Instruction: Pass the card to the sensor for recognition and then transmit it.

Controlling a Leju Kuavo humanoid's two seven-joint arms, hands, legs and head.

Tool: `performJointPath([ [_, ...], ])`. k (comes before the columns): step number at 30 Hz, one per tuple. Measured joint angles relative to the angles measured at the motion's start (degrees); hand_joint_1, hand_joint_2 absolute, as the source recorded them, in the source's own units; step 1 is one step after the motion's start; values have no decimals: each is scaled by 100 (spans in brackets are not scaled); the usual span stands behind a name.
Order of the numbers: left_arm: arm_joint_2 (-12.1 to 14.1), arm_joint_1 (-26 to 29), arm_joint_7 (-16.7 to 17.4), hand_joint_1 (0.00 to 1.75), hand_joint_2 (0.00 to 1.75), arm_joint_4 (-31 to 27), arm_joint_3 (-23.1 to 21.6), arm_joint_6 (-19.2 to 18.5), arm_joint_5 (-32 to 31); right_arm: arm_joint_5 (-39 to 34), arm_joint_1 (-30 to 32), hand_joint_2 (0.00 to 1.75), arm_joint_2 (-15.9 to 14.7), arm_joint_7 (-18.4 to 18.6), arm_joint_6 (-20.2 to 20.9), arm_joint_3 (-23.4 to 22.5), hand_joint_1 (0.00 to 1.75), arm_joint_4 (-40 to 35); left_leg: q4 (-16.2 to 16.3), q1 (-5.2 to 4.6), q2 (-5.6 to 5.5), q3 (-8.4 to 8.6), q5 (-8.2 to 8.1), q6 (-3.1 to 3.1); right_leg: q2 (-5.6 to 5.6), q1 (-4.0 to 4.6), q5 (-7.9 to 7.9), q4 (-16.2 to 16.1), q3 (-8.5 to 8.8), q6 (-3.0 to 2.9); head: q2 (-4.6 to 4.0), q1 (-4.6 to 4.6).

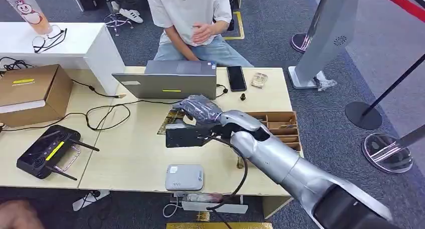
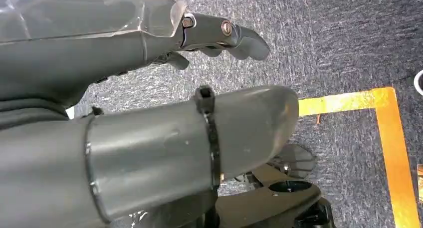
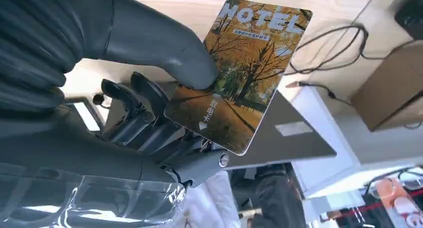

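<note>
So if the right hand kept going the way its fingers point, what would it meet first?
Probably nothing soon. The right hand, holding the hotel card, points toward the robot's left across bare table; the black cable and cardboard box lie roughly that way, further on. Height above the table is unclear.

Bright even indoor light, soft shadows on table (image 1: 125, 159); wrist views blur up close.

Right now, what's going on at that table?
The right hand holds a hotel card pinched under its thumb, above the wooden table between the laptop and a small grey box near the front edge. A person sits behind the laptop. The left hand hangs over carpet, holding nothing.
</note>
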Motion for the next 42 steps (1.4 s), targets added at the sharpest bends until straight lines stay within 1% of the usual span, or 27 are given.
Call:
performJointPath([
  [2, -4, 0, -4, 0, 0, 0, 0, 0, -4, 77, 66, 175, -39, -9, -90, -70, 175, -117, 0, 0, 0, 0, 0, 0, 0, 0, 0, 0, -2, 0, 0, -2],
  [5, -17, 0, -9, 0, 0, 0, -2, 7, -53, 466, 296, 175, -116, -77, -551, -324, 175, -414, 0, 0, -2, -1, 0, 0, -2, 0, 0, 0, -3, 0, 0, -2],
  [9, -28, -15, 9, 0, 0, 0, -2, 11, -83, 1210, 669, 175, -201, -230, -1326, -814, 175, -866, 0, 0, -1, -3, 0, 0, -1, 0, 0, 0, -3, 0, 0, 0],
  [11, -31, -24, 9, 0, 0, 0, -2, 15, -81, 1642, 780, 175, -203, -346, -1806, -1039, 175, -984, 0, 0, -1, -3, 0, 0, -1, 0, 0, 0, -3, 0, 0, 0],
  [13, -28, -28, 9, 0, 0, 0, 0, 15, -74, 2032, 836, 175, -203, -418, -2252, -1226, 175, -1025, 0, 0, -1, -3, 0, 0, -1, 0, 0, 0, -2, 0, 0, 0],
  [16, -28, -28, 9, 0, 0, 0, 0, 15, -74, 2591, 889, 175, -199, -428, -2923, -1384, 175, -1013, 0, 0, -1, -4, 0, 0, -1, 0, 0, 0, -2, 0, 0, 0],
  [19, -28, -38, 28, 0, 0, 0, 0, 15, -79, 2979, 930, 175, -136, -476, -3562, -1523, 175, -908, 0, 0, -1, -4, 0, 0, -1, 0, 1, 0, -2, -1, 0, -2],
  [23, -26, -50, 92, 0, 0, 0, 0, 37, -79, 3255, 976, 175, -28, -505, -4158, -1670, 175, -700, 0, 1, -1, -4, 0, 0, -1, 0, 1, 0, -3, -1, 0, 0],
  [25, -22, -51, 114, 0, 0, 0, 0, 39, -79, 3303, 979, 175, 22, -518, -4262, -1714, 175, -604, 0, 1, -1, -4, 0, 0, 0, 1, 1, 0, -3, -2, 0, 0],
  [35, -13, -52, 116, 0, 0, 0, 0, 39, -79, 3303, 994, 175, 70, -522, -4269, -1751, 175, -517, 0, 1, -1, -5, 0, 0, -1, 1, 1, 0, -3, -2, 0, 0],
  [36, 4, -51, 149, 0, 0, 0, 0, 42, -70, 3618, 1008, 175, 142, -465, -4586, -1814, 175, -427, 0, 0, -1, -7, 0, 0, -1, 0, 1, 0, -4, -2, 0, 0],
  [38, 20, -53, 199, 0, 0, 0, 0, 37, -63, 3915, 1008, 175, 201, -365, -4807, -1834, 175, -361, 0, 1, 0, -7, 0, 0, -1, 0, 1, 0, -4, -2, 0, 0],
  [42, 48, -54, 262, 0, 0, 0, 0, 2, -66, 4768, 1013, 175, 341, -236, -4885, -2014, 175, -254, 0, 1, 0, -7, 1, 0, -1, 1, 1, 0, -5, -2, 0, 0],
])
